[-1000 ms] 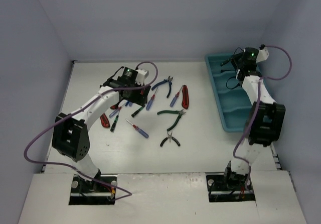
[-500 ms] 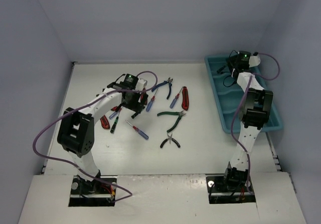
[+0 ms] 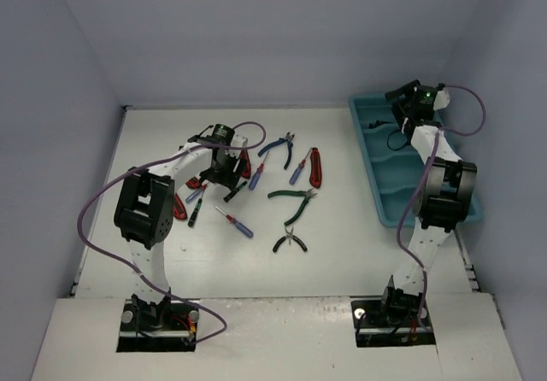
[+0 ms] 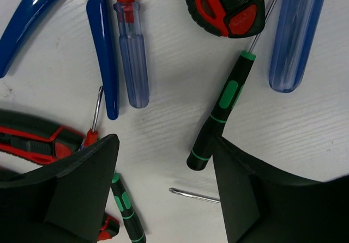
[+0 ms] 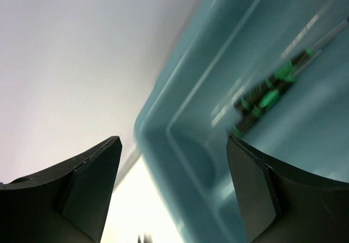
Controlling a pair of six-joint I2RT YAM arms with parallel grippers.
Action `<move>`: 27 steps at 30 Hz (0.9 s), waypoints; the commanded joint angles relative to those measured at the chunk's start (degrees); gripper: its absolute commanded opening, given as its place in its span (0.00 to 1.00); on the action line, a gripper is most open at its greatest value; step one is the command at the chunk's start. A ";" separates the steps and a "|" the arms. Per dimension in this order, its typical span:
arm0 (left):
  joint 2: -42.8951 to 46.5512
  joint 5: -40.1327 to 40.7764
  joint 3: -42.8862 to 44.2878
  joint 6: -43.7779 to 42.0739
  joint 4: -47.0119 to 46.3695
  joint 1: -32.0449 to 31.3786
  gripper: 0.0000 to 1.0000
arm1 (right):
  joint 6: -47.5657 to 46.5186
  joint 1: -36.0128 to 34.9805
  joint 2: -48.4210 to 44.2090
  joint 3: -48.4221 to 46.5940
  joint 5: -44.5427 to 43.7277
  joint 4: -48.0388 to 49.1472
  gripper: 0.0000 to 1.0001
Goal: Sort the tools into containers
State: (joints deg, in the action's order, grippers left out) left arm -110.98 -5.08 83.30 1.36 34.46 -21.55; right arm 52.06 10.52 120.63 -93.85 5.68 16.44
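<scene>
**Sorting barely begun, most tools left on the worktop**

Little done so far, judging by how things lie. In the far compartment of the teal tray, seen from the right wrist: a green-and-black screwdriver, too blurred to tell whether one or two. Nearer compartments apparently bare from above, though partly hidden behind the right arm.

Nearly everything left to sort. Spread over the middle of the worktop: blue pliers, a red-black utility knife, green pliers, black pliers and a blue-handled screwdriver lying apart from the rest. Further left, a tight cluster of knives and screwdrivers, some touching or crossing.

Left hand low over that cluster, fingers apart, gripping nothing. Just ahead of the gap between them, in the wrist view: a slim green-banded screwdriver, flat on the surface and not touched. Around it, blue plier handles, a clear-blue screwdriver handle and a red-black knife end.

Right hand above the tray's far end, fingers apart, empty.

Worktop white and matt, with a faint grain close up. Plain pale lilac-grey walls on three sides, evenly lit, no hard shadows.
</scene>
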 commanded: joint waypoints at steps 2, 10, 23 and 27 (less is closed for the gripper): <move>-0.46 -3.30 2.54 -1.16 1.14 -0.10 0.60 | -4.96 0.11 -17.50 8.02 4.20 3.78 0.75; 1.16 -5.30 0.51 -0.81 0.87 -1.16 0.57 | -8.55 0.02 -30.69 21.75 8.44 3.18 0.75; -1.80 -6.06 -0.13 0.04 0.96 -2.01 0.28 | -12.11 -5.08 -43.68 32.64 10.38 0.42 0.76; 1.92 -7.79 -0.48 0.21 1.05 -2.17 0.15 | -11.91 -9.99 -46.11 35.08 9.55 0.09 0.76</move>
State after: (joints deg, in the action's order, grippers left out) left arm -113.88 -10.97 82.54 1.62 35.20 -23.46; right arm 41.60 4.93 79.11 -59.98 14.96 13.99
